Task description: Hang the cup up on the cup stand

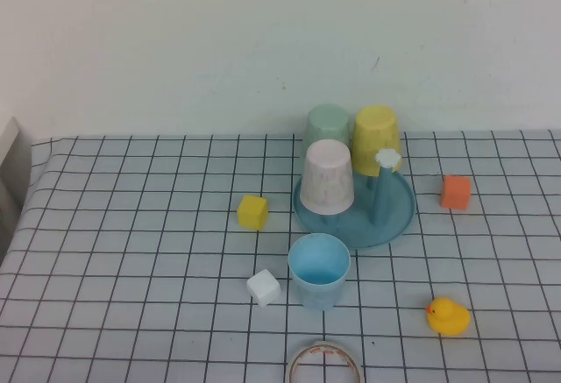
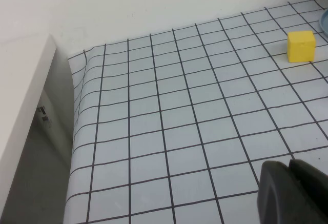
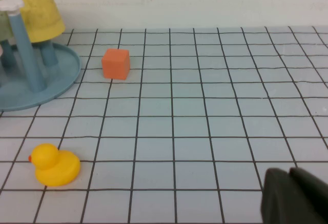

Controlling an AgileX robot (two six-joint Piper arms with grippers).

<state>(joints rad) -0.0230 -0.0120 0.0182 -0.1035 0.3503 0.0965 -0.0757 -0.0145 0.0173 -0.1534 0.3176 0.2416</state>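
- The light blue plain plastic tumbler (image 1: 319,270) stands upright, mouth up, on the gridded worktop (image 1: 131,251), toward its near edge and just in front of the teal-blue round cup stand (image 1: 399,216).
- Three pegs already carry upside-down cups: a speckled white-pink cup (image 1: 327,177), a mint green cup (image 1: 327,125) and a yellow cup (image 1: 377,140). The white-capped peg (image 1: 387,159) looks free.
- The left tool (image 2: 292,193) hovers well above the surface by the worktop's left edge, jaws together and empty. The right tool (image 3: 294,196) sits near the right side, also closed on nothing.
- The step in hand is likely the approach. The closer arm should open wide, then grip the tumbler's wall mid-height.
- Keep clear of the small white cube (image 1: 263,287) beside it and the tape roll (image 1: 323,364) at the near edge.
- The tumbler must be inverted before it goes onto the peg.
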